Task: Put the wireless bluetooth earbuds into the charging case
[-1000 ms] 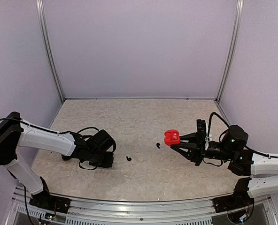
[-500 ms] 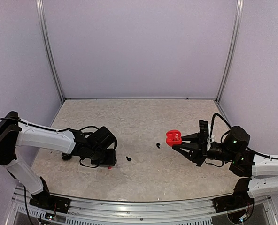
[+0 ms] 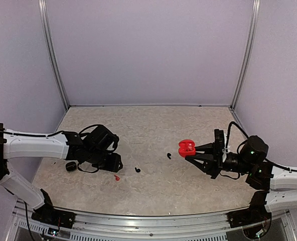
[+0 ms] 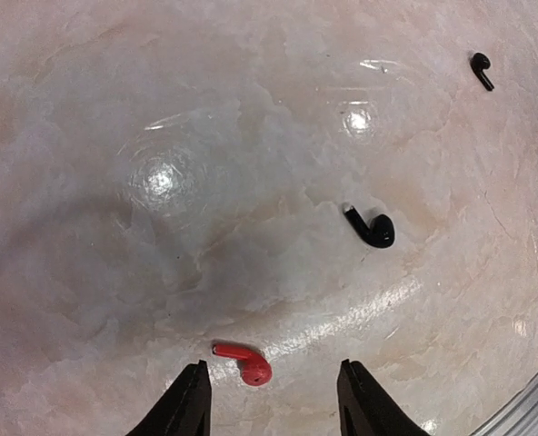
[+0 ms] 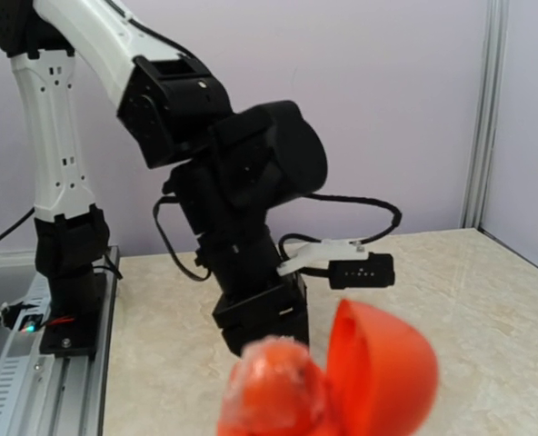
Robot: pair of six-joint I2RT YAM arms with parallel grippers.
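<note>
A red earbud (image 3: 117,177) lies loose on the table; in the left wrist view this red earbud (image 4: 245,361) rests just ahead of my open left gripper (image 4: 271,368), touching neither finger. Two black earbuds (image 4: 372,228) (image 4: 480,69) lie farther out, and from above they show as one black earbud (image 3: 137,169) and another black earbud (image 3: 168,155). My left gripper (image 3: 113,163) hovers just above the red bud. My right gripper (image 3: 191,150) is shut on the red charging case (image 3: 185,147), held above the table with its lid open. The case (image 5: 342,381) fills the bottom of the right wrist view.
A dark rounded object (image 3: 71,166) sits on the table beside the left arm's cable loop. The metal rail (image 3: 148,221) runs along the near edge. Walls and corner posts (image 3: 241,55) enclose the table. The left arm (image 5: 242,182) faces the right wrist camera.
My left gripper opened and let the red earbud fall onto the table, then drew back up. The right arm with the case barely shifted.
</note>
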